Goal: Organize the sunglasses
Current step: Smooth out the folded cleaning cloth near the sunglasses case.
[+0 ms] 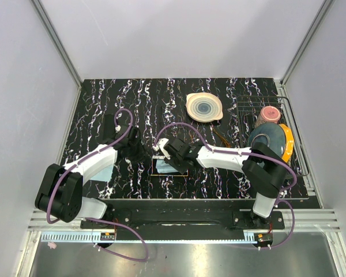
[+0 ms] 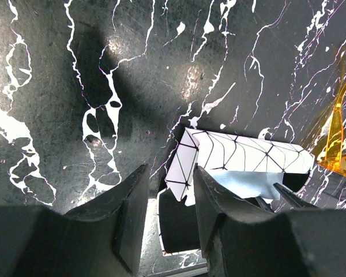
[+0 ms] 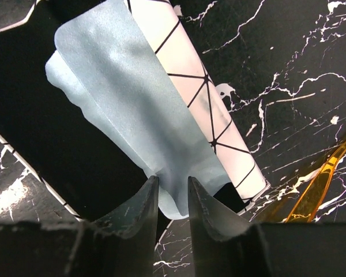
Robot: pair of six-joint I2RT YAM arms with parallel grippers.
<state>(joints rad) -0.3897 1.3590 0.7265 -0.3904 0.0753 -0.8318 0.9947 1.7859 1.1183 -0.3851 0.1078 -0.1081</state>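
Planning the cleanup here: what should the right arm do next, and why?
Probably lift the blue cloth slightly out of the white box: the right fingers pinch its near edge, and it lies in the open box, which is black inside.

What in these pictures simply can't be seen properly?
Translucent amber sunglasses: cut off by the right edge in both wrist views; a tiny sliver in the top view.
Black inside of the open white line-patterned box: partly covered by the light blue cloth, right wrist view.
Top view: the right arm covers most of the box and cloth.
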